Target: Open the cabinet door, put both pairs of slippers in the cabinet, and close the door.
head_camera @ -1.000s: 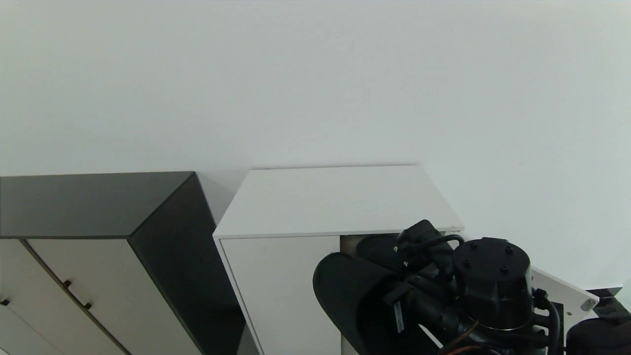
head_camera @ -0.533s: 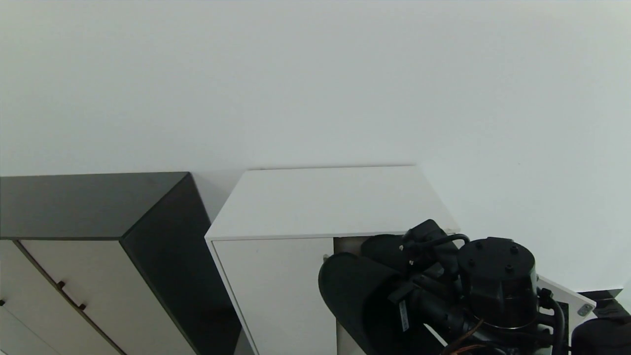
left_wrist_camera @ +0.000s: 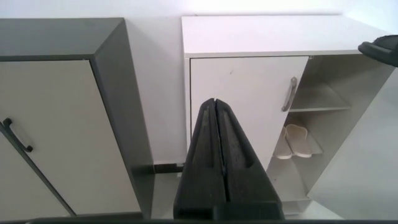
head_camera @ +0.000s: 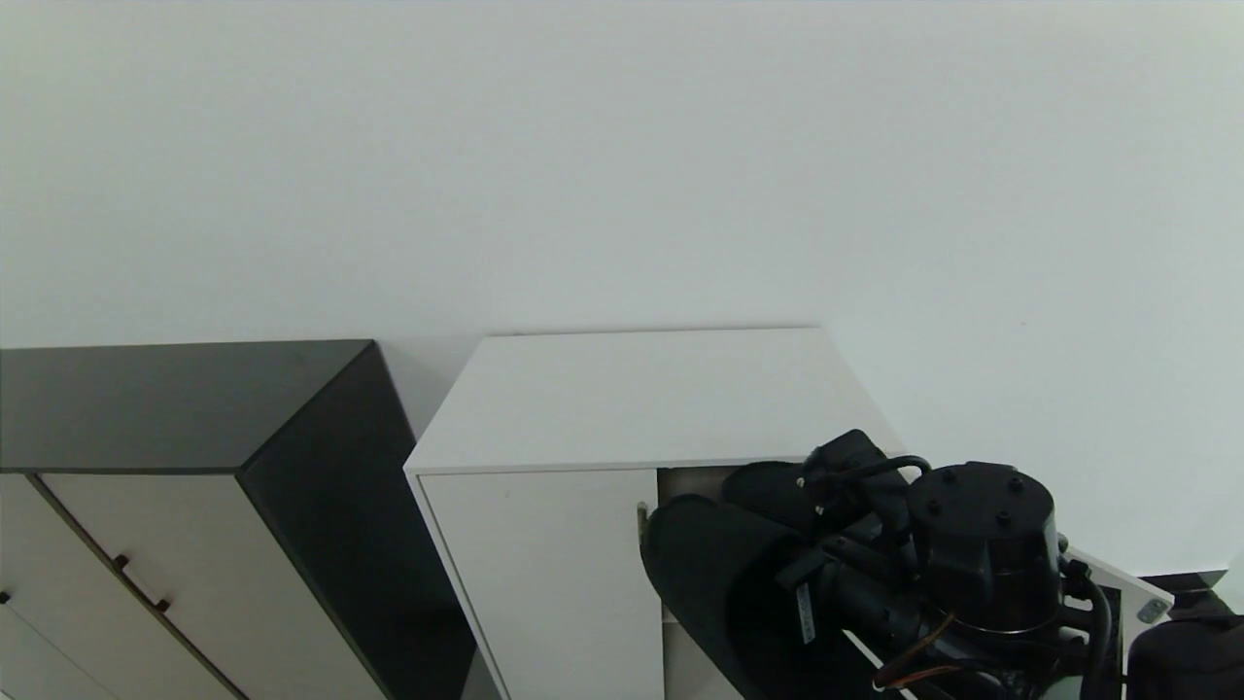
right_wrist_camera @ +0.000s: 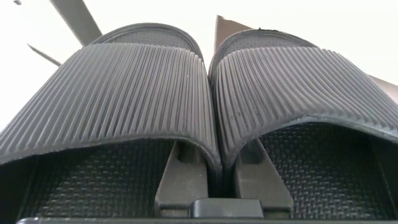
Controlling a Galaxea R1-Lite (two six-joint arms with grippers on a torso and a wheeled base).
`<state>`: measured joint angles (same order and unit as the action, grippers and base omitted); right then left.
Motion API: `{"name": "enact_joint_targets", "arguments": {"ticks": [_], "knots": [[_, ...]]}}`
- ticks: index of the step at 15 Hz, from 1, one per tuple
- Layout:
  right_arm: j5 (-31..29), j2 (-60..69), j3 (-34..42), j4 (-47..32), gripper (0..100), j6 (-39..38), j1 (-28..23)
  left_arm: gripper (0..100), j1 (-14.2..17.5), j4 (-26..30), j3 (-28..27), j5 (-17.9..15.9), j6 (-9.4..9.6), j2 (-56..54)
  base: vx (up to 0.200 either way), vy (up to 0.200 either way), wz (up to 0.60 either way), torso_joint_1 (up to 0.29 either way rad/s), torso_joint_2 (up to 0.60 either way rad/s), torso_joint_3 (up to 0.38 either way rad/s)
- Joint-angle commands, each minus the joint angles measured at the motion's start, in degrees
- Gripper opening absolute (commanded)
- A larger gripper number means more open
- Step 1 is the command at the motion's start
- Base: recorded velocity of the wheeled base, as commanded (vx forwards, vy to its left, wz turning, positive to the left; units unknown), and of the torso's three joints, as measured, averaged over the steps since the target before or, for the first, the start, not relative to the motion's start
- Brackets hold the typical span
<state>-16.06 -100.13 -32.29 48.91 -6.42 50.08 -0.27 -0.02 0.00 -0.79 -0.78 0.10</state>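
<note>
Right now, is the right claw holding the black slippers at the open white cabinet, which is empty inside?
Not empty: the left wrist view shows a pale pair of slippers lying inside the white cabinet. The rest is right.

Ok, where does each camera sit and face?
Head view: on the head, facing wall and white cabinet; right arm with black slippers low right.
Left wrist view: on the left wrist, facing the cabinet's open side and white slippers; shut left gripper in front.
Right wrist view: on the right wrist, close against black slippers in the right gripper.
Shared: head and left wrist views both show the white cabinet.
</note>
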Motion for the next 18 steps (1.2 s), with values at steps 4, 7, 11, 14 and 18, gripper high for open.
{"name": "enact_joint_targets", "arguments": {"ticks": [4, 7, 11, 14, 18], "knots": [[0.15, -0.5, 0.04, 0.05, 0, 0.1, -0.33, 0, 0.0, 0.02, 0.0, 0.0, -0.01, -0.01, 0.0, 0.0, 0.0, 0.0, 0.0, 0.0], [0.15, -0.59, 0.04, 0.05, 0, 0.1, -0.33, 0, 0.0, -0.06, 0.0, 0.0, -0.01, -0.01, 0.0, 0.0, 0.0, -0.068, 0.14, 0.085], [0.23, -0.85, 0.04, 0.05, 0, 0.18, -0.33, 0, 0.0, 0.02, 0.0, 0.0, -0.01, -0.01, 0.0, 0.0, 0.0, -0.161, 0.39, 0.211], [0.15, -0.76, 0.12, 0.13, 0, 0.18, -0.24, 0, 0.0, -0.06, 0.0, 0.0, -0.01, -0.01, 0.0, 0.0, 0.0, -0.23, 0.53, 0.299], [0.06, -0.85, 0.65, 2.24, 0, 0.27, -0.16, 0, 0.0, 0.02, 0.0, 0.0, -0.01, -0.01, 0.0, 0.0, 0.0, -0.232, 0.56, 0.32]]}}
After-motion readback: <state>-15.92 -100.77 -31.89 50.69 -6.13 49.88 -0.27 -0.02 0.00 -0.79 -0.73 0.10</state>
